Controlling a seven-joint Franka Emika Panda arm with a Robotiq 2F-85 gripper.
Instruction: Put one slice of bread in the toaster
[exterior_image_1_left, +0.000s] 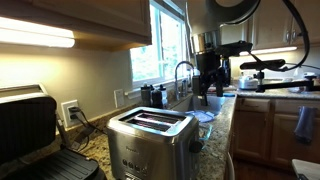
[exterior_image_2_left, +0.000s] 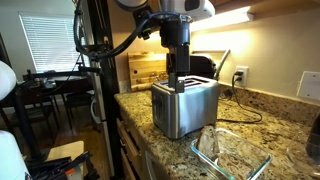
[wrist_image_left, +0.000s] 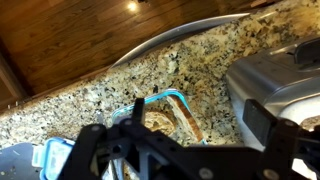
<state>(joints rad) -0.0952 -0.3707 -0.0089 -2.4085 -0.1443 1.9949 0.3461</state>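
Note:
The stainless-steel toaster (exterior_image_1_left: 150, 138) stands on the granite counter, with two dark top slots; it also shows in the other exterior view (exterior_image_2_left: 185, 108) and at the right edge of the wrist view (wrist_image_left: 275, 75). A glass container with a blue rim (wrist_image_left: 135, 108) lies next to the toaster and holds bread slices (wrist_image_left: 158, 121). It shows in both exterior views (exterior_image_2_left: 232, 155) (exterior_image_1_left: 205, 118). My gripper (wrist_image_left: 198, 118) hangs open and empty above the container, beside the toaster (exterior_image_1_left: 207, 95) (exterior_image_2_left: 178, 85).
A black contact grill (exterior_image_1_left: 30, 125) stands open beside the toaster. A sink faucet (exterior_image_1_left: 183, 72) and small dark items are by the window. A wooden cutting board (exterior_image_2_left: 147, 68) leans on the wall. The toaster's cord (exterior_image_2_left: 240, 112) runs across the counter.

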